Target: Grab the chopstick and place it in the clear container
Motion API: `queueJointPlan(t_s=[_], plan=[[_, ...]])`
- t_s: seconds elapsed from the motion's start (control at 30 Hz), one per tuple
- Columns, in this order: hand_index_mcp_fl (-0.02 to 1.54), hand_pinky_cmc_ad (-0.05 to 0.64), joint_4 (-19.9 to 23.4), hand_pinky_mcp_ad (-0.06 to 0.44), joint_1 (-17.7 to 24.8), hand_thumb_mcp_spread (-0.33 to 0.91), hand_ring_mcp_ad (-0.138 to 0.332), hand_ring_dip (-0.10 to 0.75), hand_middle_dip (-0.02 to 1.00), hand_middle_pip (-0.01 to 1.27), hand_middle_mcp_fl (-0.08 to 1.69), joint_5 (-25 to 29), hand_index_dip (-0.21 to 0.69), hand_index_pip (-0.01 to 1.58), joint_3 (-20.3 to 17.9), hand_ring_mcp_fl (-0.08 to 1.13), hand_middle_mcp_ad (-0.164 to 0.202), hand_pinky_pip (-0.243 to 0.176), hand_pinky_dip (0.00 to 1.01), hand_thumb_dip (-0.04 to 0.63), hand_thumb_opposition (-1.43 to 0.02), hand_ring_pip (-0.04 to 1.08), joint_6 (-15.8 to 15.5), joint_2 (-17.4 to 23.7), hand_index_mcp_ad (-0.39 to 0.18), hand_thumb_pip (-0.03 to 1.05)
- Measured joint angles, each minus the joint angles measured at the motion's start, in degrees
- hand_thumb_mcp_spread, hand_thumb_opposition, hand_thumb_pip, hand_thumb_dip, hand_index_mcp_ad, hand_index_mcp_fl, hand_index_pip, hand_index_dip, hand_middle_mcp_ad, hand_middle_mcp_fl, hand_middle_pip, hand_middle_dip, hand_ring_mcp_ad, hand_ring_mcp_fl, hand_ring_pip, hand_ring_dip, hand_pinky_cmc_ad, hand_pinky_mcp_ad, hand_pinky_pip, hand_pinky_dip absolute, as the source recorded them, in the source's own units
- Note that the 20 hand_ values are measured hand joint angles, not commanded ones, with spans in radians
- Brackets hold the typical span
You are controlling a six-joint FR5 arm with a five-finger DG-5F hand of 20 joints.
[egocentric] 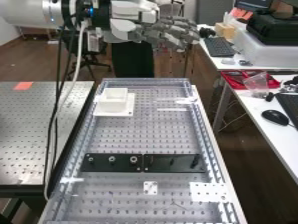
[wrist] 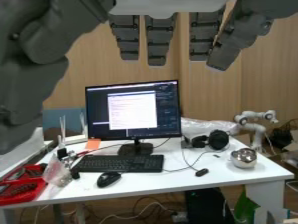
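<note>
High above the far end of the bench, the hand (egocentric: 169, 33) is held out level with its fingers extended, well apart from everything on the bench top. In the wrist view the hand (wrist: 158, 41) has its fingers straight and nothing between them. A pale, squarish open box (egocentric: 114, 99) stands on a white plate at the bench's far left corner; I cannot tell if it is the clear container. To its right lies a thin pale strip (egocentric: 171, 109), and whether this is the chopstick or a reflection I cannot tell.
Black plates (egocentric: 112, 161) with fittings cross the middle of the perforated bench (egocentric: 120, 187). Nearer lie a white plate (egocentric: 208, 192) and a small white piece (egocentric: 151, 188). Cables hang from the arm along the left side. A desk with a monitor (wrist: 134, 111) stands beyond.
</note>
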Motion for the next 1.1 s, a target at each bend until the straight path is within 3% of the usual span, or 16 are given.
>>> queueJointPlan(t_s=[0.17,0.23,0.6,0.83,0.97,1.1], plan=[[0.02,0.337,-4.3,0.150,-0.6,0.02,0.188,0.079,0.22,0.12,-0.01,-0.2,0.209,0.07,4.4,-0.02,0.044,-0.126,0.30,-0.012,-0.68,0.08,1.1,-0.5,-0.063,0.51],[0.02,0.339,-4.2,0.148,-0.4,0.02,0.194,0.066,0.22,0.13,-0.01,0.8,0.202,0.07,4.7,-0.01,0.054,-0.126,0.29,-0.009,-0.68,0.08,0.6,-0.6,-0.040,0.51],[0.02,0.340,-0.9,0.157,1.6,-0.01,0.202,0.047,0.19,0.12,-0.01,9.0,0.169,0.07,6.0,0.00,0.065,-0.126,0.23,-0.009,-0.76,0.08,-0.3,0.8,-0.040,0.55],[0.02,0.340,-7.5,0.169,2.6,-0.03,0.199,0.049,0.18,0.13,-0.01,14.5,0.155,0.07,12.9,0.00,0.072,-0.126,0.19,-0.026,-0.77,0.08,-0.4,-1.1,-0.038,0.56],[0.02,0.340,-12.4,0.169,2.5,-0.04,0.202,0.049,0.19,0.12,-0.01,15.3,0.154,0.07,17.3,0.00,0.073,-0.122,0.19,-0.030,-0.77,0.08,0.5,-4.4,-0.038,0.56],[0.02,0.340,-14.1,0.169,1.9,-0.05,0.199,0.045,0.19,0.12,-0.01,14.6,0.154,0.07,19.3,0.00,0.072,-0.122,0.19,-0.024,-0.77,0.08,0.7,-6.2,-0.040,0.56]])
